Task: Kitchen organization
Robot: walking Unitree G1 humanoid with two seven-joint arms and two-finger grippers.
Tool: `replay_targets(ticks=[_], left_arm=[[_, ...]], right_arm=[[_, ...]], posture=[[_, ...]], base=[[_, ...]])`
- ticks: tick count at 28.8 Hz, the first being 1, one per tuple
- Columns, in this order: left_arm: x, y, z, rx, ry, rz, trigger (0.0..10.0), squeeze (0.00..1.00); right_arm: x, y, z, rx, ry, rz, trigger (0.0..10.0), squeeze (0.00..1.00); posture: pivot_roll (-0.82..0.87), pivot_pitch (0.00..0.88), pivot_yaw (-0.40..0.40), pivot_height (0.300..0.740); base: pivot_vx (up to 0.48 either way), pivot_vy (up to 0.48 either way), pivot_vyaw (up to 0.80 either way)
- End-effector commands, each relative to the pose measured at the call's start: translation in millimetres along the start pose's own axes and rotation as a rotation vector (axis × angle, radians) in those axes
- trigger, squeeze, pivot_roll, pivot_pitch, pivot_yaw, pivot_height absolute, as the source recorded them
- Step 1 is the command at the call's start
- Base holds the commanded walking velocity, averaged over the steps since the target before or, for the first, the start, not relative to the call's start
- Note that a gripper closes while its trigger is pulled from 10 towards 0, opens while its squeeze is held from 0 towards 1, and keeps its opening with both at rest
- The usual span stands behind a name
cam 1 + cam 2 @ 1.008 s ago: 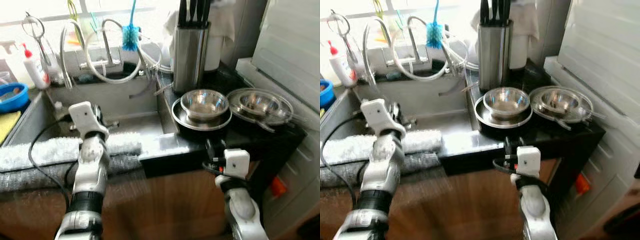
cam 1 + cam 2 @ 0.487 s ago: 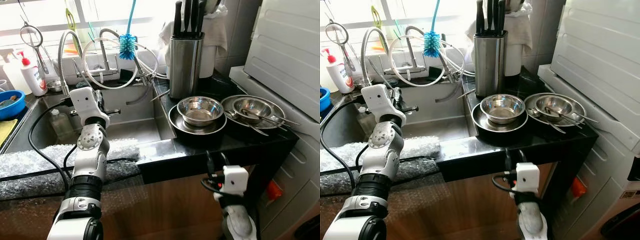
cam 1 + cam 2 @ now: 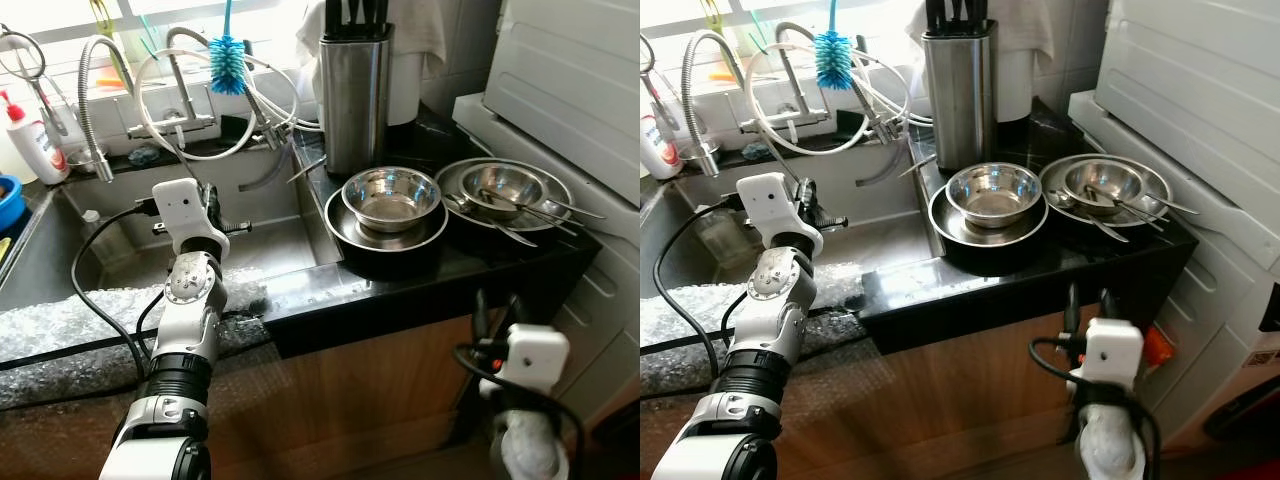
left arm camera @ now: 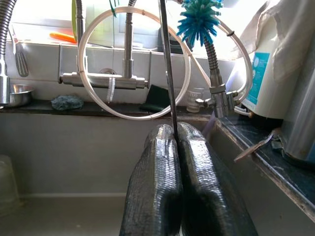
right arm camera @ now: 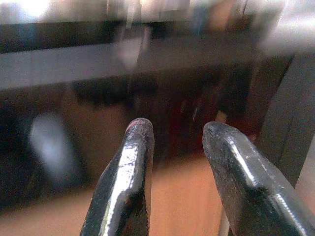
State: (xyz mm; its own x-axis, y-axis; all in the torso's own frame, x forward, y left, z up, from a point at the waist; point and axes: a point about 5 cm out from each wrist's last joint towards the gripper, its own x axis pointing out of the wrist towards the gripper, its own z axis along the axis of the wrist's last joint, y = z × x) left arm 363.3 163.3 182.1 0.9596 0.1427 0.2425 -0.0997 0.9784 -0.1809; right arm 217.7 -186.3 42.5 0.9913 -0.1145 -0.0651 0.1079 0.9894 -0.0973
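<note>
While the task names no single item, the likeliest things to tidy are the steel dishes on the black counter to the right of the sink: a steel bowl sits nested in a shallow steel plate near the counter's front edge, and just beside them toward the right edge a second bowl rests in another plate with loose cutlery lying across it. Behind, at the back edge, stands a tall steel knife block. The left gripper is raised over the sink's front rim with its two black fingers pressed together on a thin metal rod-like utensil, pointing toward the tap and the blue bottle brush. The right gripper hangs low in front of the wooden cabinet below the counter's front edge, its fingers apart and empty. These bowls should be light, rigid and not fragile, but polished steel is slick and, if wet, slicker, so a pinch over the rim, one finger inside and one outside, looks safest. Nested pieces may cling or lift together, and the cutlery could slide off and clatter if its plate tilts.
</note>
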Motion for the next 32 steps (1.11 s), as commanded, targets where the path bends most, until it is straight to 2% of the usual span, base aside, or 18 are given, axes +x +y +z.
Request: replay_targets(ticks=[1, 3, 6, 11, 15, 18, 24, 26, 27, 30, 32], left_arm=[[2.3, 1.3, 3, -0.001, -0.014, 0.005, 10.0, 0.0], [3.6, 1.6, 4, 0.001, -0.017, 0.005, 10.0, 0.0], [7.4, 2.8, 5, 0.007, -0.017, 0.009, 10.0, 0.0], [11.8, 1.5, -3, 0.079, 0.049, 0.02, 10.0, 0.0], [12.9, 2.2, -10, 0.098, 0.097, 0.049, 10.0, 0.0], [13.3, 5.8, -15, 0.108, 0.118, 0.074, 10.0, 0.0], [13.9, 7.9, -19, 0.109, 0.136, 0.089, 10.0, 0.0], [13.8, 13.8, -23, 0.123, 0.154, 0.11, 10.0, 0.0], [13.7, 23.8, -27, 0.15, 0.182, 0.146, 10.0, 0.0], [12.5, 35.9, -33, 0.172, 0.227, 0.191, 10.0, 0.0], [10.1, 40.5, -38, 0.182, 0.259, 0.216, 10.0, 0.0]], right_arm=[[-6.9, 11.7, -29, 0.027, 0.14, 0.049, 10.0, 0.0], [-9.6, 12.9, -39, 0.011, 0.191, 0.053, 10.0, 0.0], [-15.1, 15.3, -67, 0.053, 0.341, 0.067, 10.0, 0.0], [-24.3, 9.3, -101, 0.027, 0.551, 0.081, 10.0, 0.0], [-32.2, 4.5, -113, 0.05, 0.621, 0.05, 10.0, 0.0], [-38.0, 7.8, -117, 0.056, 0.633, 0.075, 10.0, 0.0], [-38.7, 9.4, -119, 0.064, 0.634, 0.083, 10.0, 0.0], [-38.4, 10.5, -119, 0.053, 0.63, 0.095, 10.0, 0.0], [-35.4, 11.9, -117, 0.035, 0.609, 0.116, 10.0, 0.0], [-30.1, 15.6, -114, -0.012, 0.588, 0.171, 10.0, 0.0], [-29.6, 15.9, -114, -0.002, 0.595, 0.167, 10.0, 0.0]], posture=[[-0.02, 0.0, 0.122, 0.74], [-0.02, 0.0, 0.123, 0.74], [-0.02, 0.0, 0.122, 0.74], [-0.02, 0.0, 0.121, 0.74], [-0.01, 0.0, 0.118, 0.74], [-0.02, 0.0, 0.118, 0.74], [-0.02, 0.0, 0.118, 0.74], [-0.02, 0.0, 0.118, 0.74], [-0.02, 0.0, 0.118, 0.74], [-0.02, 0.0, 0.117, 0.74], [-0.02, 0.0, 0.117, 0.74]], base=[[0.0, 0.0, 0.0], [0.0, 0.0, 0.0], [0.0, 0.0, 0.0], [0.0, 0.0, 0.0], [0.0, 0.0, 0.0], [0.0, 0.0, 0.0], [0.0, 0.0, 0.0], [0.0, 0.0, 0.0], [0.0, 0.0, 0.0], [0.0, 0.0, 0.0], [0.0, 0.0, 0.0]])
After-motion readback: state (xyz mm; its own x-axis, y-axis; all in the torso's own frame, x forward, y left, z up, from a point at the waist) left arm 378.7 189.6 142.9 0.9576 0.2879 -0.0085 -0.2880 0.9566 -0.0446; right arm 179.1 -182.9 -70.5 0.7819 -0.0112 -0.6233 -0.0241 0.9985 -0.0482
